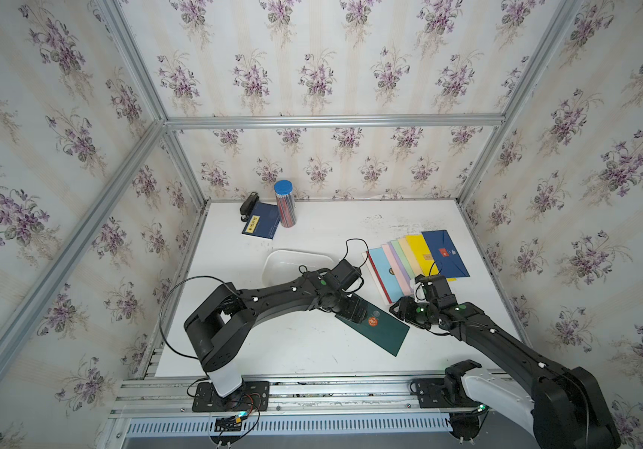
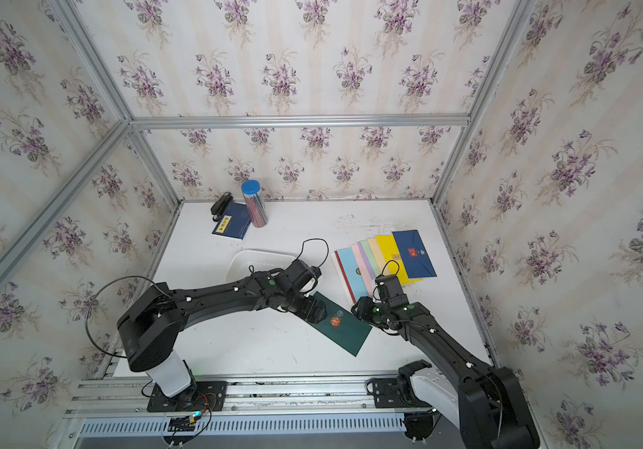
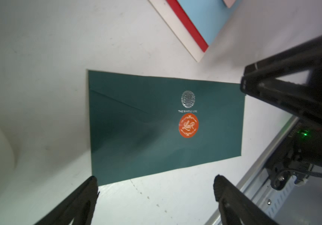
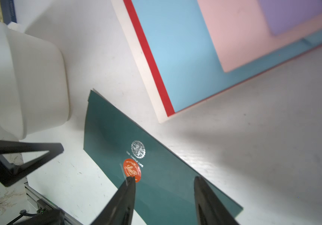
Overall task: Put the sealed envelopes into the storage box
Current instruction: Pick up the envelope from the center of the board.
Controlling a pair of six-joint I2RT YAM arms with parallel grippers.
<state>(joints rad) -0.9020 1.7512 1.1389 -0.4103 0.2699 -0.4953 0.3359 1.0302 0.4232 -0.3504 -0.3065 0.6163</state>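
- The box (image 1: 292,260) sits mid-counter (image 1: 273,346). The part of its inside that shows is bare white. The left arm covers its near right corner in both top views, and the right wrist view shows only its outer wall.
- The tube (image 1: 285,204) stands upright at the far left, blue lid on, packed with pencils. The booklet (image 1: 261,225) lies just left of it, with a stapler (image 1: 248,204) at the booklet's far corner.
- The green envelope (image 1: 384,334) lies flat on the counter, orange seal (image 3: 188,125) up. It is outside the box, just near and right of it and apart from it. In the top views the left wrist hides its far left end.
- The fan of envelopes (image 1: 409,256) lies right of the box: cream, red, light blue, pink, purple, pale green, tan and yellow, with navy on top at the far right. Each covers most of the one to its left, so few seals show. The right wrist hides part of the fan's near edge.
- The left fingers (image 3: 90,188) stand wide apart and hold nothing. One tip overlaps a corner of the green envelope, but contact cannot be told.
- The right fingers (image 4: 125,196) stand partly apart over the green envelope with nothing gripped between them. One tip is at the seal's edge, and I cannot tell whether it touches.
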